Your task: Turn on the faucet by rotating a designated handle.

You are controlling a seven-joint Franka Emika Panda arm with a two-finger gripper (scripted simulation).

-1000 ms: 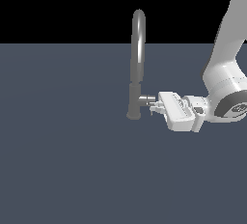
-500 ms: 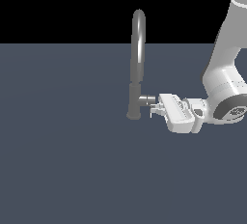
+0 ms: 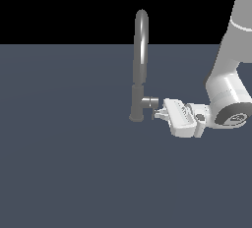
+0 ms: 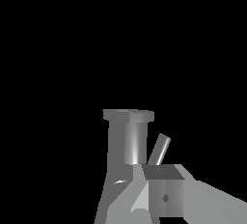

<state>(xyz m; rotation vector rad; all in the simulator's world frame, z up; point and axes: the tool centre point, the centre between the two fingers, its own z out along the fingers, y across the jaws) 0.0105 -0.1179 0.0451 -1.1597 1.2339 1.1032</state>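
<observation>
1. The faucet (image 3: 140, 74) stands at the centre of the exterior view, its arched spout rising into the black upper band and its thicker base resting on the flat grey floor (image 3: 64, 163).
2. The handle (image 3: 150, 102) juts from the lower body toward the exterior view's right, just below frame centre. In the wrist view it shows as a cylinder (image 4: 129, 138) with a thin pin (image 4: 159, 149) slanting beside it.
3. The gripper (image 3: 158, 112) lies sideways, right of centre, its tips at the handle's end and pin.
4. I cannot tell how wide the fingers (image 4: 164, 196) stand, or whether they hold the pin.
5. Judged step: contact at the lever, rotation pending or just starting.
6. Next move calls for pushing the pin around the handle's axis, keeping contact without slipping off.
</observation>
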